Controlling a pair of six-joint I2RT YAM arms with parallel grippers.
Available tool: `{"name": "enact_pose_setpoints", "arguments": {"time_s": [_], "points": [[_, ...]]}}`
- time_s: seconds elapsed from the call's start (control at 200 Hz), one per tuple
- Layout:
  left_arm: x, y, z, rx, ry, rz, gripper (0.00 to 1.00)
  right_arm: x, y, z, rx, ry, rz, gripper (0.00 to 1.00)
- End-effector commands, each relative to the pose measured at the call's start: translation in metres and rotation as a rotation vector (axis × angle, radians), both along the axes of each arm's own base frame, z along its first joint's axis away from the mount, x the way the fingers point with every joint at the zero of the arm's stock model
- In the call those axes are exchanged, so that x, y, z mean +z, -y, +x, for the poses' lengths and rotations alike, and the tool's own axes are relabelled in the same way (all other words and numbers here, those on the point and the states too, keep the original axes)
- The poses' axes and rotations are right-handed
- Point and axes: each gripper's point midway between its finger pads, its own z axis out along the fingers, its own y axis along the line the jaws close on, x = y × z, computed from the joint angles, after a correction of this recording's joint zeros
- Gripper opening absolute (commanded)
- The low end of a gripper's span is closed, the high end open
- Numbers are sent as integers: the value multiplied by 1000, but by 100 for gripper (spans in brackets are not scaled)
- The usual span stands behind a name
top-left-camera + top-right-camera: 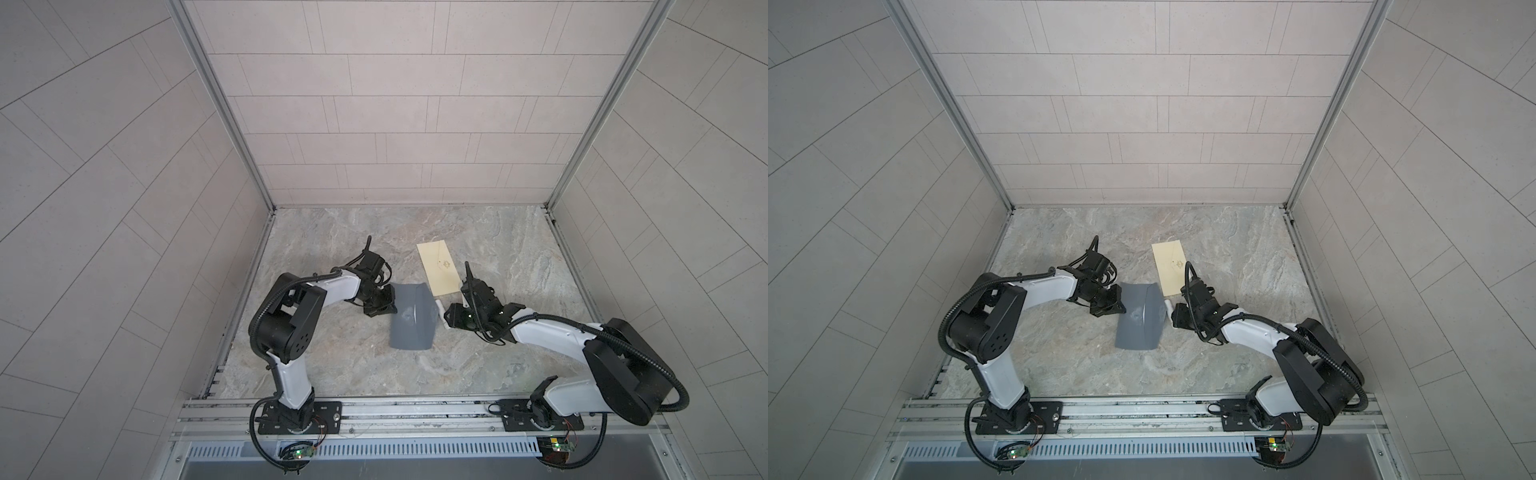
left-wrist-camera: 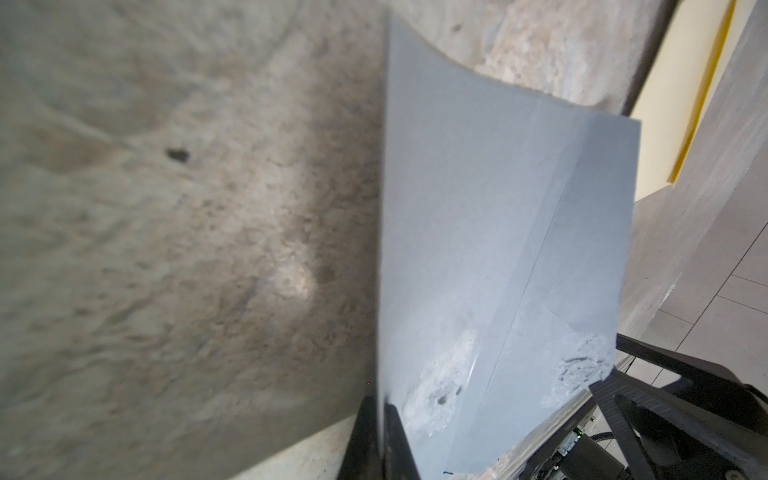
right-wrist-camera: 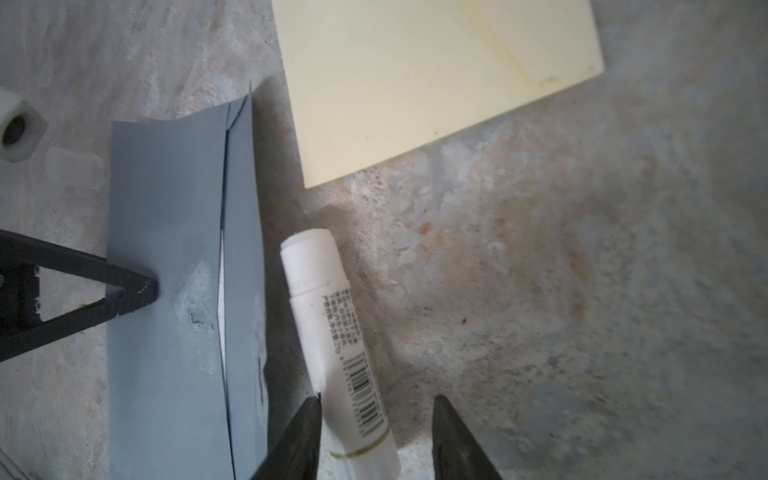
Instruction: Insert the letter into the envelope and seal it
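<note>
**Pinching the grey envelope's edge, glue stick loose on the table**

At the left of both top views, the left gripper reaches in from its arm. Its fingers are pressed together on the near-left edge of the grey envelope. The left wrist view shows that edge running down between the two black fingers.

In the right wrist view, a small translucent cap lies on the marbled table. It sits just beside the envelope edge that the left gripper holds.

The envelope sits near the middle of the table, between the two grippers. It is bowed upward rather than flat, and its flap is folded over but not pressed down. Pale, scuffed patches mark its surface. In the right wrist view a thin sliver of white paper, the letter, shows in the slit between flap and body, so it lies inside the envelope.

Just right of the envelope, an uncapped white glue stick lies on the table, close alongside the envelope's right edge.

The right gripper straddles the stick's lower end with its jaws spread. One finger touches the stick and the other stands clear of it, so nothing is gripped.

Beyond the glue stick, farther from the robot, a cream sheet lies flat on the table, apart from the envelope.
</note>
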Motion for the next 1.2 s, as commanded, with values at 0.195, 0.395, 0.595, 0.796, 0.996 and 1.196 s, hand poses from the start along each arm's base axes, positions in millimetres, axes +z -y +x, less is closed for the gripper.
{"name": "enact_pose_setpoints", "arguments": {"time_s": [0.195, 0.395, 0.595, 0.796, 0.996, 1.196], "points": [[-4, -5, -4, -6, -8, 38, 0, 25, -16, 17, 51, 41, -3, 12], [-3, -6, -4, -4, -2, 40, 0, 24, -31, 22, 86, 40, -2, 7], [-2, -5, -4, -5, 2, 40, 0, 20, -43, 23, 120, 27, -10, 6], [-2, -6, -4, -6, 0, 39, 0, 18, -64, 19, 190, 20, -10, 6], [-3, -6, -4, -6, 0, 42, 0, 29, -85, 18, 256, 42, 27, 7], [-3, -6, -5, -6, -2, 42, 0, 39, -72, 26, 214, 73, -34, 14]]}}
